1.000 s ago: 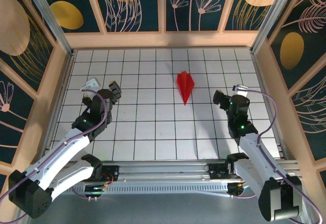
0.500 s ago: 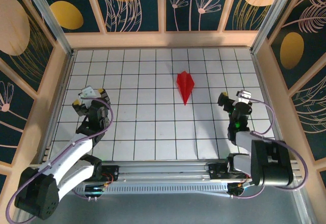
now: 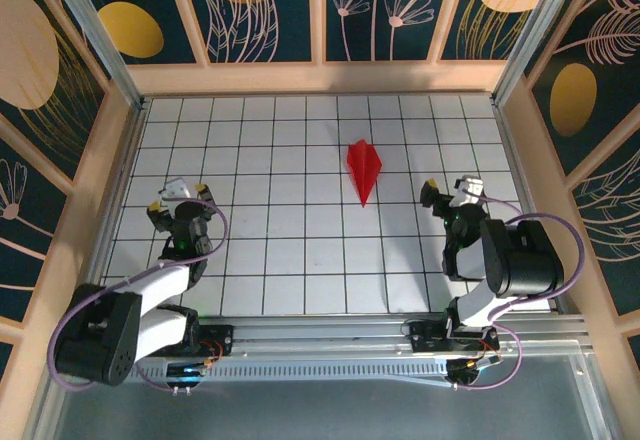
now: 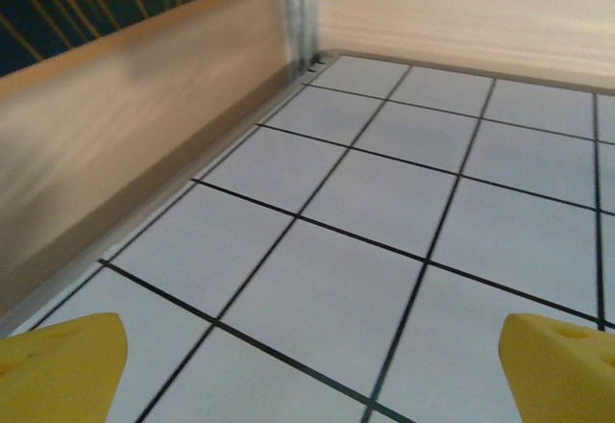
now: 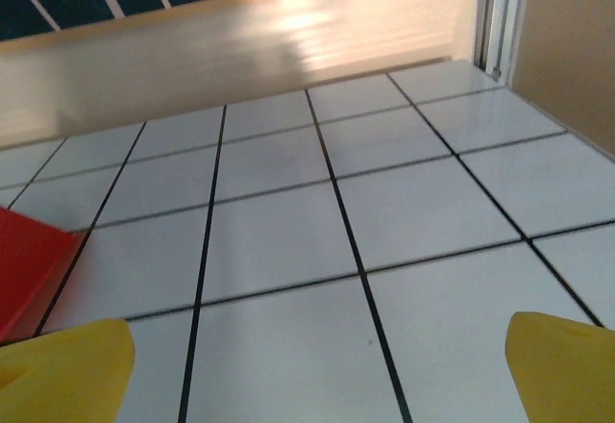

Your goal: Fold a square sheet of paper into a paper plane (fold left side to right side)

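left edge first: we are noting a pale wooden side wall (image 4: 115, 135) running along the white gridded table (image 3: 300, 250), with an aluminium post (image 4: 300, 10) standing in the far corner.

the left gripper (image 3: 182, 203) is sitting low over the tiles near that wall, its arm bending tightly above its own base. its jaws are standing spread wide with nothing between them. in the left wrist view we are seeing two yellow fingertips (image 4: 60, 365) poking in at the bottom corners, with bare tiles lying between them.

moving toward the middle: the paper plane (image 3: 363, 170) is lying flat on the table, a little right of centre and in the far half. its sharp tip is pointing toward the arms and its wider end is facing the back wall (image 3: 320, 78). it is lying well apart from both grippers, somewhat nearer the right one, and neither is touching it.

right side: the right gripper (image 3: 449, 194) is sitting low over the tiles, a purple cable (image 3: 560, 230) looping over its arm. its jaws are also standing spread wide and holding nothing. in the right wrist view a red edge of the plane is showing at the far left, resting on a tile, clear of the near fingertip.
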`<control>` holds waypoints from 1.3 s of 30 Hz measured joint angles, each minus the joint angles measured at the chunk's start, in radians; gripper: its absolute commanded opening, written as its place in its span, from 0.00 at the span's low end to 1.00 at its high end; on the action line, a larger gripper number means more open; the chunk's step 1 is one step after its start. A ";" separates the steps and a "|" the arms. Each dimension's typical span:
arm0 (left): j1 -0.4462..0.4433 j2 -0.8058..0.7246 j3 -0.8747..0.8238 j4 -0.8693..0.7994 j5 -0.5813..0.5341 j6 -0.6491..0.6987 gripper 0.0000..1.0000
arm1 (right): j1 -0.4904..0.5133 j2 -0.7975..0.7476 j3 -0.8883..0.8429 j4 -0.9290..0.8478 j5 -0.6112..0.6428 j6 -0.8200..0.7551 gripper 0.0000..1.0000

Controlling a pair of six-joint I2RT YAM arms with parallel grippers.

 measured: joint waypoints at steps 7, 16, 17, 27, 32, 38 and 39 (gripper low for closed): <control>0.017 0.156 -0.009 0.258 0.118 0.096 0.99 | -0.003 0.000 0.029 0.002 0.000 0.000 0.99; 0.135 0.298 -0.022 0.514 0.248 0.129 0.99 | -0.003 0.000 0.029 0.002 0.000 0.000 0.99; 0.141 0.317 -0.027 0.542 0.254 0.128 0.99 | -0.003 0.000 0.029 0.002 0.000 0.000 0.99; 0.161 0.333 -0.013 0.541 0.322 0.106 0.99 | 0.034 0.000 0.018 0.029 0.065 -0.020 0.99; 0.161 0.333 -0.013 0.541 0.326 0.105 0.99 | 0.076 0.004 -0.016 0.082 0.120 -0.045 0.99; 0.161 0.333 -0.013 0.541 0.329 0.105 0.99 | 0.027 0.004 0.013 0.048 0.109 -0.036 0.99; 0.161 0.333 -0.013 0.541 0.329 0.105 0.99 | 0.024 0.004 0.015 0.044 0.109 -0.035 0.99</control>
